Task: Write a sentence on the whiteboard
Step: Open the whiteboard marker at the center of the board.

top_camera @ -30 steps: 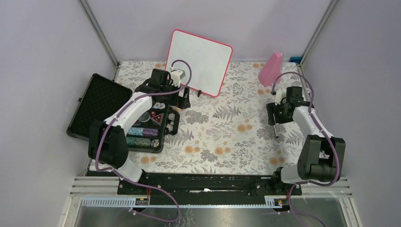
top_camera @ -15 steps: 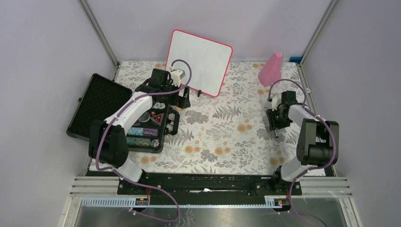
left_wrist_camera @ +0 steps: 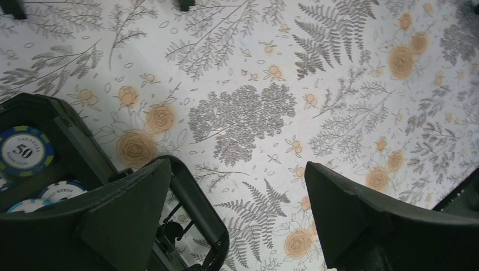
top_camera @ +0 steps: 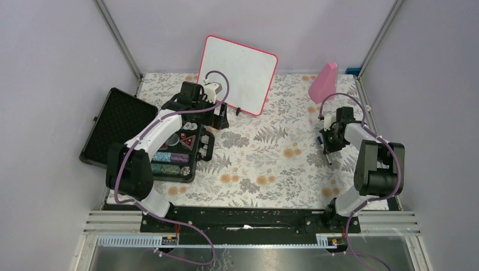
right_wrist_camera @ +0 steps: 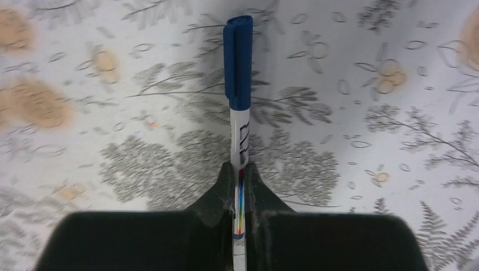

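The whiteboard (top_camera: 237,73), white with a red-pink frame, stands tilted at the back centre; its face is blank and no sentence shows on it. My right gripper (top_camera: 329,148) is low over the floral cloth at the right, shut on a white marker with a blue cap (right_wrist_camera: 238,68). The jaws pinch the barrel and the capped end sticks out ahead of the fingertips (right_wrist_camera: 225,180). The marker's end (top_camera: 330,160) pokes out below the gripper in the top view. My left gripper (left_wrist_camera: 237,166) hangs open over the cloth, in front of the board's left side, holding nothing.
An open black case (top_camera: 175,152) of poker chips (left_wrist_camera: 25,149) lies under the left arm, its lid (top_camera: 116,124) flat to the left and its handle (left_wrist_camera: 197,209) beside my left finger. A pink paddle-shaped object (top_camera: 323,82) stands at the back right.
My right gripper has closed on the marker, after the arm drew back and dropped toward the cloth. The left arm has not moved.
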Action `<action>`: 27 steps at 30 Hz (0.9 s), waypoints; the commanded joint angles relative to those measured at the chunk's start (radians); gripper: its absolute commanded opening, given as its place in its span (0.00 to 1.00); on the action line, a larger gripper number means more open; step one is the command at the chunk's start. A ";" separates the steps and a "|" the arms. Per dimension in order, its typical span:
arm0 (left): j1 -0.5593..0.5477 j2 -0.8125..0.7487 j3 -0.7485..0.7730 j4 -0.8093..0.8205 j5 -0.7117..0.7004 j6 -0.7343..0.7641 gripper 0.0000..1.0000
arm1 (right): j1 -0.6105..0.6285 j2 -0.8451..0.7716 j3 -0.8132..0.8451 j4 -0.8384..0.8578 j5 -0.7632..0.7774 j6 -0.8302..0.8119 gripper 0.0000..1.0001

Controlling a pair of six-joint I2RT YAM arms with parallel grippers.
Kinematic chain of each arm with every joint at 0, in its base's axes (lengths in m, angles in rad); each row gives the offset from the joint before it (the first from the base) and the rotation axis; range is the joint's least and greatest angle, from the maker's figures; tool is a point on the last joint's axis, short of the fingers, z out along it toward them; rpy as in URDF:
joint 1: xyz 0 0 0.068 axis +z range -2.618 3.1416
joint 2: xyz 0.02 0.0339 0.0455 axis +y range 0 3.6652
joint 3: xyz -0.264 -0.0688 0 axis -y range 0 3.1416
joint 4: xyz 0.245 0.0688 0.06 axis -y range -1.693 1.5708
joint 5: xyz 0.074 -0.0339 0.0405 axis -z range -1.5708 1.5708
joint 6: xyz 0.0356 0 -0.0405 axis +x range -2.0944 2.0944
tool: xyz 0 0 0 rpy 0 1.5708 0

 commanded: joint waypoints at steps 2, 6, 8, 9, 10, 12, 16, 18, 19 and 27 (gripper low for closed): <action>-0.004 -0.054 0.051 -0.005 0.145 0.043 0.99 | 0.056 -0.123 0.113 -0.193 -0.250 -0.015 0.00; -0.004 -0.106 0.049 -0.008 0.305 0.083 0.99 | 0.205 -0.193 0.198 -0.320 -0.406 0.007 0.00; -0.004 -0.126 0.045 -0.008 0.388 0.110 0.99 | 0.269 -0.195 0.246 -0.365 -0.500 0.034 0.00; -0.005 -0.139 0.040 -0.008 0.421 0.125 0.99 | 0.294 -0.191 0.265 -0.382 -0.533 0.049 0.00; -0.009 -0.157 0.037 -0.008 0.446 0.143 0.99 | 0.314 -0.186 0.283 -0.400 -0.569 0.060 0.00; -0.024 -0.190 0.027 -0.013 0.457 0.205 0.99 | 0.353 -0.173 0.312 -0.422 -0.625 0.078 0.00; -0.065 -0.270 0.016 -0.086 0.470 0.430 0.99 | 0.421 -0.158 0.337 -0.465 -0.726 0.072 0.00; -0.095 -0.284 0.035 -0.152 0.488 0.545 0.99 | 0.453 -0.154 0.331 -0.483 -0.777 0.060 0.00; -0.110 -0.277 0.051 -0.191 0.494 0.587 0.99 | 0.468 -0.149 0.330 -0.495 -0.791 0.052 0.00; -0.389 -0.217 0.089 -0.312 0.336 0.714 0.95 | 0.565 -0.099 0.361 -0.624 -0.866 -0.015 0.00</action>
